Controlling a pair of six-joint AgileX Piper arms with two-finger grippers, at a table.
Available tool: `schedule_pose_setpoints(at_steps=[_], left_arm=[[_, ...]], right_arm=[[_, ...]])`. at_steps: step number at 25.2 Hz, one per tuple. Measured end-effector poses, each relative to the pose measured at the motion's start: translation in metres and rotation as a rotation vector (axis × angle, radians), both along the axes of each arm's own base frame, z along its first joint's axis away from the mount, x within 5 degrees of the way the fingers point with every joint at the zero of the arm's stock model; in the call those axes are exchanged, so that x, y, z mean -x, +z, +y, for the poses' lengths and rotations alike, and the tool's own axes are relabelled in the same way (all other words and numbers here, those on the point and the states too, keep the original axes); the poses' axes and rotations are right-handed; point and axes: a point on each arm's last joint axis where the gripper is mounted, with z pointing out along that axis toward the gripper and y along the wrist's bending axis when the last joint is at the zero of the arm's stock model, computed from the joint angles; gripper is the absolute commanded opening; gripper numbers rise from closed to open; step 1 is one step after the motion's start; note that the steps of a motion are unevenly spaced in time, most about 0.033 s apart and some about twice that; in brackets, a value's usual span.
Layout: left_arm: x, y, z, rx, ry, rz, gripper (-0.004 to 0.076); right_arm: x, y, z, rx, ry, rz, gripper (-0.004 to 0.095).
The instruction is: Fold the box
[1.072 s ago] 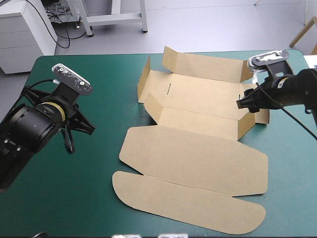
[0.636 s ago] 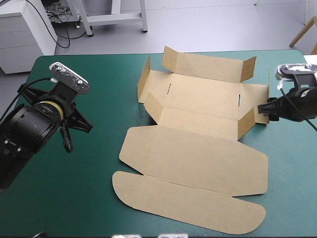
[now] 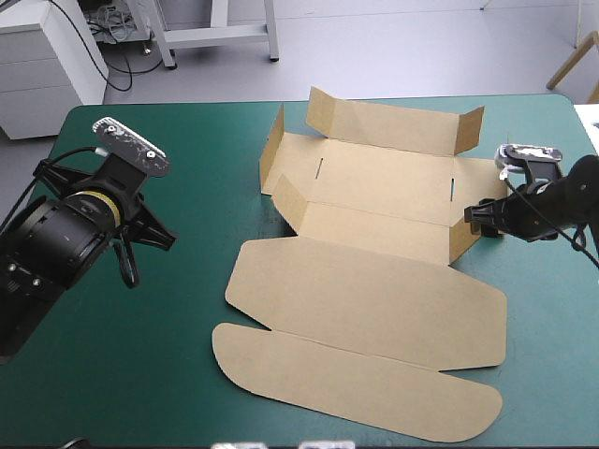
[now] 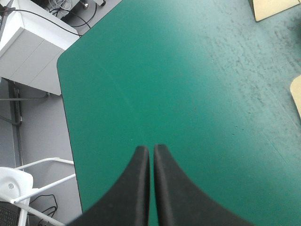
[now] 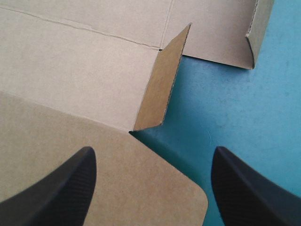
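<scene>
The brown box [image 3: 374,290] lies in the middle of the teal-green table, its far walls and end flaps partly raised and its long rounded lid flat toward the near edge. My right gripper [image 3: 474,215] is at the box's right end, low and open. In the right wrist view the right gripper [image 5: 154,151] has its fingers wide apart, with a rounded corner of board [image 5: 141,188] between them and a raised end flap [image 5: 162,89] just ahead. My left gripper [image 3: 128,267] hangs shut over bare cover, well left of the box, and in its own view the left gripper [image 4: 150,149] holds nothing.
A white cabinet [image 3: 47,56] stands beyond the table's far left corner and shows past the table edge as the cabinet [image 4: 33,47] in the left wrist view. Bare teal-green cover [image 3: 187,374] lies left of the box and along the right edge [image 3: 562,327].
My right gripper drew back from over the box's right end toward the table's right edge, then came a little way back in, lower. The left arm barely moved.
</scene>
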Motion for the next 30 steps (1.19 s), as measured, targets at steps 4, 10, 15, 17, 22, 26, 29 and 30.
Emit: schedule_pose_setpoints(at_steps=[4, 10, 15, 17, 22, 26, 29, 30], left_arm=[[0.0, 0.0, 0.0, 0.011, 0.009, -0.001, 0.0009], [0.0, 0.0, 0.0, 0.018, 0.013, -0.001, 0.0005], [0.0, 0.0, 0.0, 0.02, 0.015, -0.002, 0.0005], [0.0, 0.0, 0.0, 0.02, 0.015, -0.002, 0.0005], [0.0, 0.0, 0.0, 0.023, 0.017, -0.002, 0.0005], [0.0, 0.0, 0.0, 0.023, 0.018, -0.002, 0.0005], [0.0, 0.0, 0.0, 0.023, 0.018, -0.002, 0.0005], [0.0, 0.0, 0.0, 0.023, 0.018, -0.002, 0.0005]], right_arm=[[-0.025, -0.027, -0.003, -0.016, -0.016, 0.045, 0.0634], [-0.049, -0.062, -0.002, -0.059, -0.013, 0.107, 0.0634], [-0.062, -0.083, -0.001, -0.093, -0.007, 0.141, 0.0634], [-0.065, -0.09, -0.001, -0.097, -0.009, 0.159, 0.0634], [-0.069, -0.096, -0.002, -0.097, -0.012, 0.16, 0.0601], [-0.071, -0.092, -0.002, -0.097, -0.014, 0.144, 0.0412], [-0.072, -0.091, -0.002, -0.098, -0.013, 0.138, 0.0197], [-0.072, -0.09, -0.002, -0.097, -0.013, 0.137, 0.0138]])
